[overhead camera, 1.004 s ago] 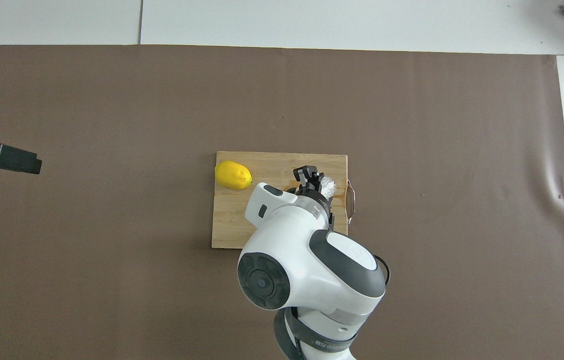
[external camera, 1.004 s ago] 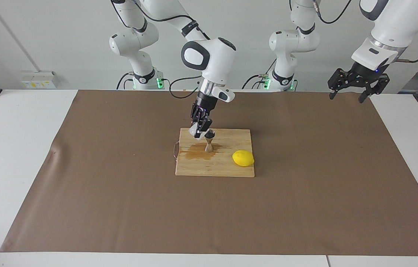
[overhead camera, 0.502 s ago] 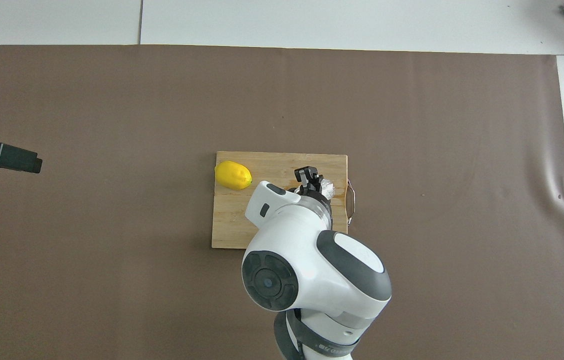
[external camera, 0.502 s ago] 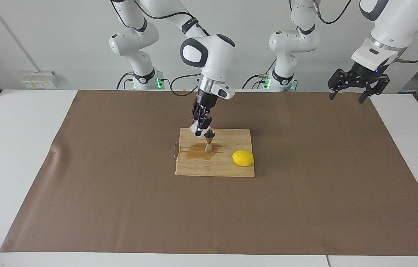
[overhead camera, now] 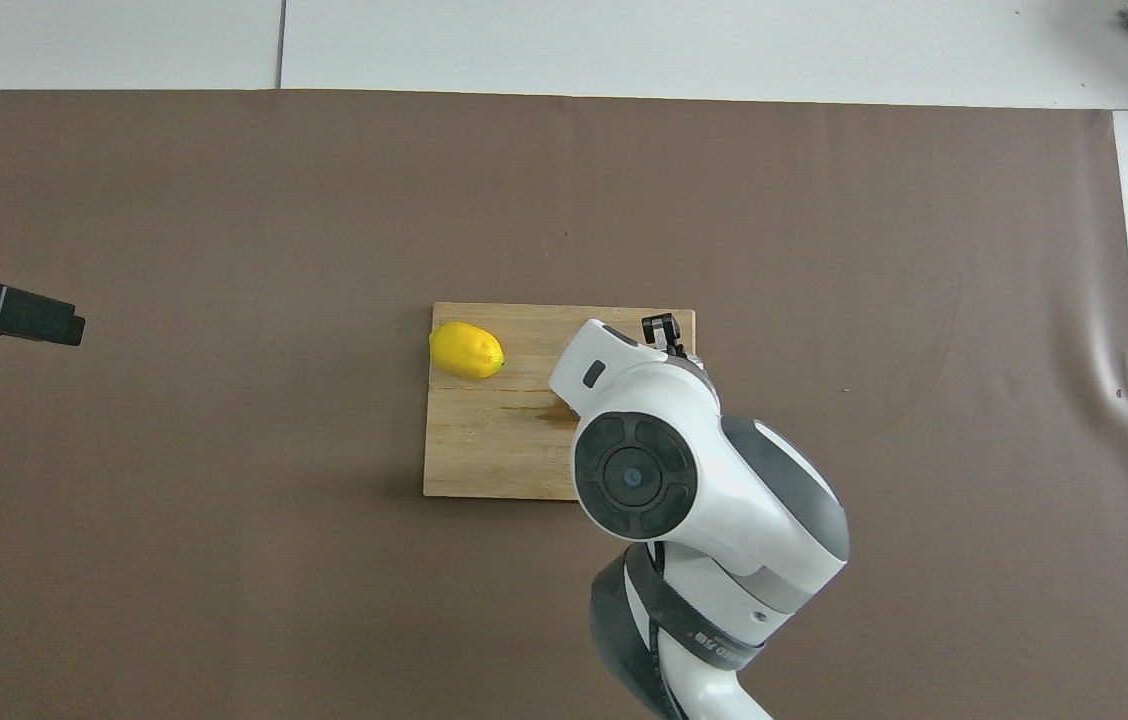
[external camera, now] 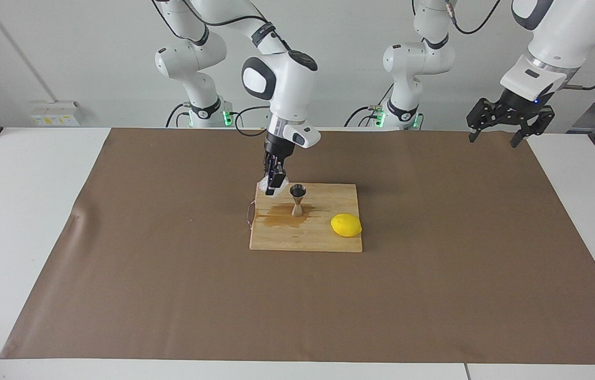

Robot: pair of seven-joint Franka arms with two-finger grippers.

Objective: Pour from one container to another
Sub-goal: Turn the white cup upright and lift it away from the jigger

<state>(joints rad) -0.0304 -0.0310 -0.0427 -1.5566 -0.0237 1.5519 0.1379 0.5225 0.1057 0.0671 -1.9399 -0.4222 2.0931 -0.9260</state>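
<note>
Holding the textured glass cup (external camera: 265,185) in my right claw (external camera: 272,184), clamped on it, over the right-arm-end corner of the wooden cutting board (external camera: 324,240) nearest the robots. Steel jigger (external camera: 297,199) stands upright on the board just beside the cup, in a brown liquid spill (external camera: 276,217). Lemon (external camera: 346,225) sits on the board toward the left arm's end, apart from the jigger. Overhead, my own right arm hides the cup and the jigger. Left claw (external camera: 498,126) waits, fingers spread and empty, over the brown mat's (external camera: 171,274) edge.
</note>
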